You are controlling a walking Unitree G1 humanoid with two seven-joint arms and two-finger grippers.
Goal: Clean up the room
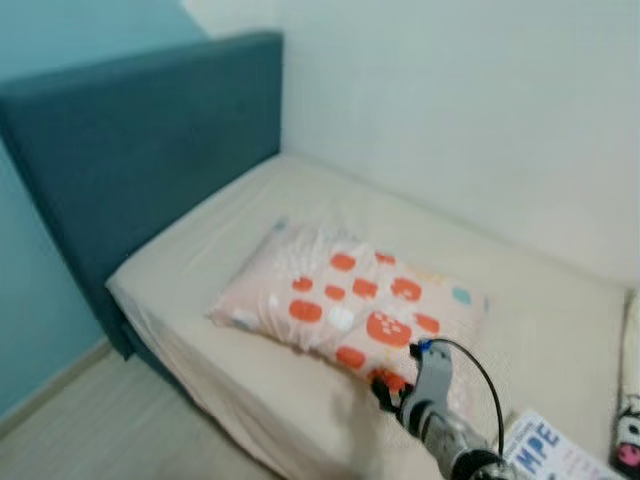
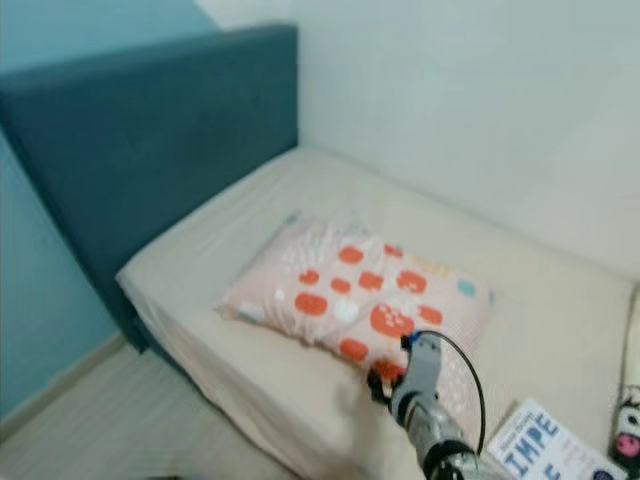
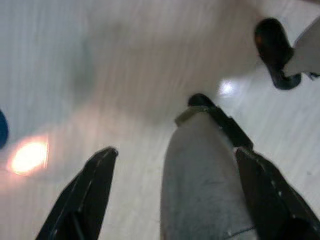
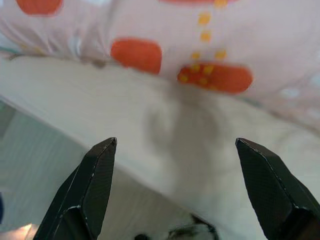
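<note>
Step in hand: as I judge it, the right gripper [image 4: 175, 165] is lining up on the near edge of the pillow [image 1: 345, 305], either to take hold of it or to set it straight on the bed [image 1: 250, 215].
How to do it well: bring the fingers [image 4: 97, 175] down over the pillow's near hem, not onto the bare sheet in front of it; close on a good fold of the cover (soft fabric slips out of a thin pinch); lift low and slide rather than yank, so the sheet is not dragged along.
Right gripper: fingers spread wide, nothing between them; it hovers above the sheet just short of the pillow's near edge, close to the bed's side.
Left gripper [image 3: 175, 170]: hangs idle over the pale floor [image 3: 100, 60], jaws wide apart, holding nothing; the grey shape between the fingers looks like part of the robot itself, though I cannot tell for certain.
Pillow, place: lies flat in the middle of the bed, turned at an angle, apart from the blue headboard [image 1: 140, 140] and from the wall.
Pillow, look: pale pink cover with orange-red rounded patches, some with small yellow dots, and a few white and light blue marks; plump, lightly creased.
Also near: a booklet with blue letters [image 1: 545, 440] on the bed beside the right arm; a black-and-white soft thing [image 1: 630, 435] at the far right edge, too cropped to name.
</note>
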